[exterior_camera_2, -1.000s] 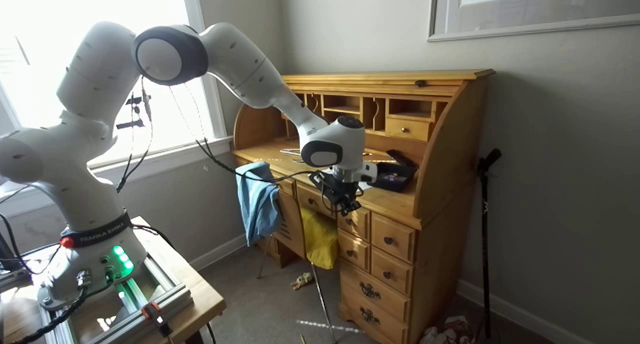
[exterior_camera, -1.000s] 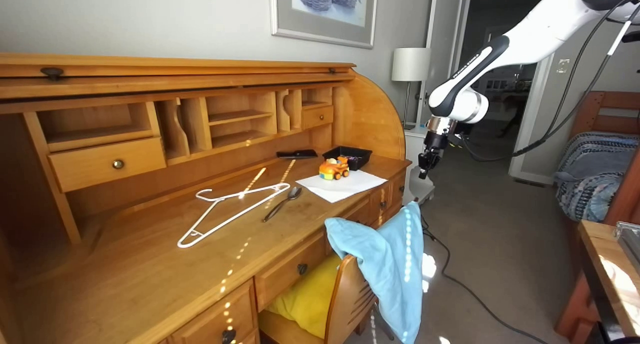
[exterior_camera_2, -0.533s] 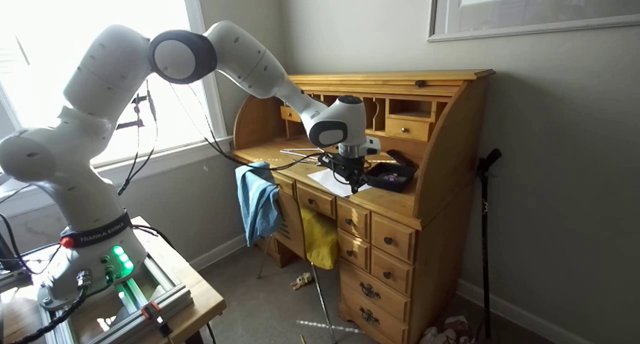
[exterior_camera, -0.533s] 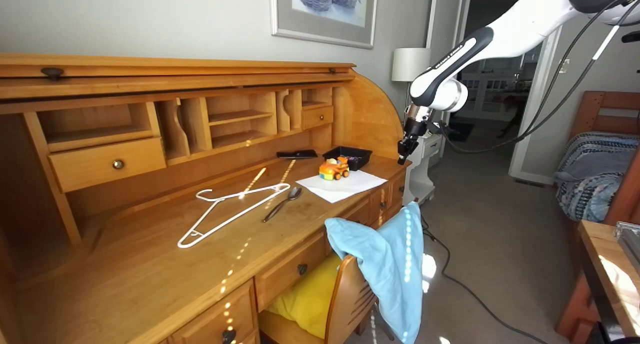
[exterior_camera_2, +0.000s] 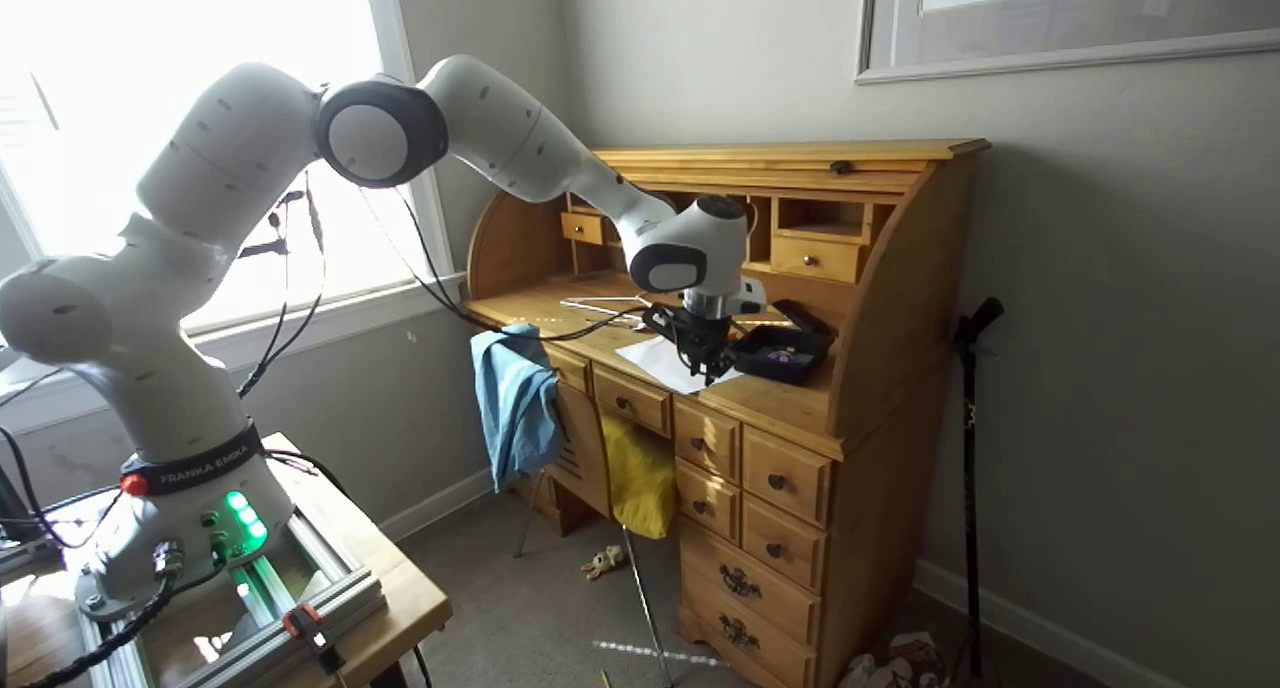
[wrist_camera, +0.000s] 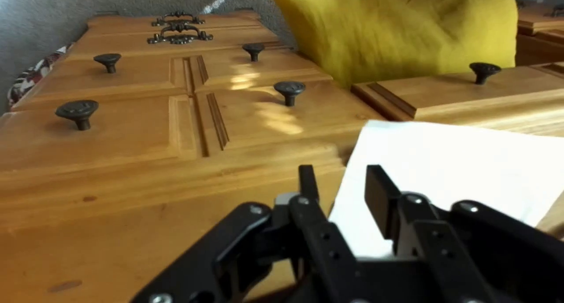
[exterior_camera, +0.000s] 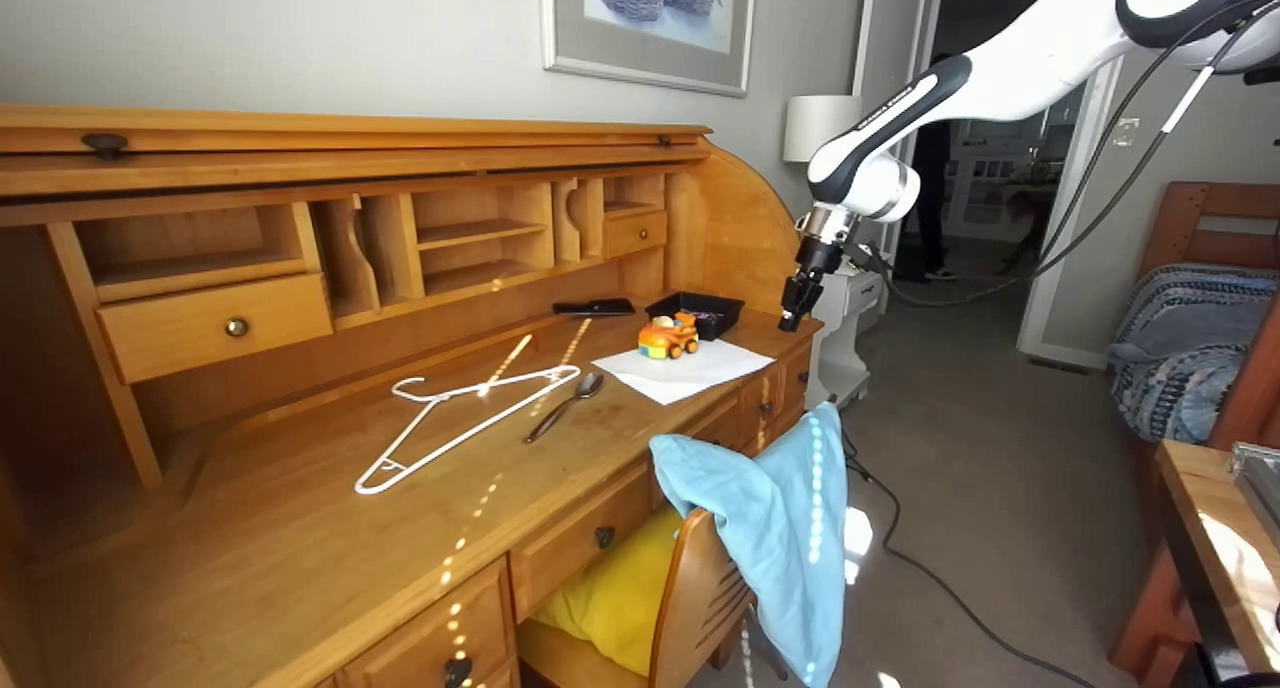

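Note:
My gripper [exterior_camera: 789, 322] hangs above the front right end of the wooden desk [exterior_camera: 330, 558], pointing down; it also shows in an exterior view [exterior_camera_2: 708, 376]. In the wrist view the gripper [wrist_camera: 340, 173] is open, with a gap between its fingers and nothing held. The white paper [wrist_camera: 454, 166] lies below and beyond the fingers; it also lies on the desk in an exterior view [exterior_camera: 700, 376]. An orange toy truck [exterior_camera: 668, 338] stands on the paper. A black tray [exterior_camera: 720, 328] with small things in it stands just behind the truck. The wrist view shows neither truck nor tray.
A white hanger [exterior_camera: 440, 443], a spoon [exterior_camera: 566, 408] and a flat black object [exterior_camera: 594, 308] lie on the desk. A chair with a blue cloth [exterior_camera: 770, 508] and yellow cushion [exterior_camera: 615, 593] stands at its front. A person [exterior_camera: 933, 188] stands in the doorway.
The arm has swung in over the desk's end, towards the tray and paper, and the gripper now points more steeply down. A person has appeared in the doorway. The desk things have not moved.

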You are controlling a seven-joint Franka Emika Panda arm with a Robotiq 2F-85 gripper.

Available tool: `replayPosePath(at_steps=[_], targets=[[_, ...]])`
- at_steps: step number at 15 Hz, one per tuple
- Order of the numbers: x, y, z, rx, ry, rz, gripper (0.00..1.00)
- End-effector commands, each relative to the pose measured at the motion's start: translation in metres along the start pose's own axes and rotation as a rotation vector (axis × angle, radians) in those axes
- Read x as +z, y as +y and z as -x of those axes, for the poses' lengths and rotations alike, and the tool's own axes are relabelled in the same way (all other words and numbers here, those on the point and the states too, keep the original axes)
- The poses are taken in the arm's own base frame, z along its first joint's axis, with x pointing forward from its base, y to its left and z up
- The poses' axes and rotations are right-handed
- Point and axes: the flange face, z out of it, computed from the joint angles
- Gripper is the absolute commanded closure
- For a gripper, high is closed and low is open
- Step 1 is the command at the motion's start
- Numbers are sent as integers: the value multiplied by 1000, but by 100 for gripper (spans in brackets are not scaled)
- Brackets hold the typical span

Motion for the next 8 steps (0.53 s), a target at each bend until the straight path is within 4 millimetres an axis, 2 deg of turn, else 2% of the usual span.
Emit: replayPosePath(at_steps=[1, 3, 5, 8], targets=[[1, 49, 53, 37, -26, -54, 32], [4, 70, 68, 138, 12, -11, 18], [-2, 75, 69, 186, 61, -15, 4], [-12, 62, 53, 172, 79, 15, 0]])
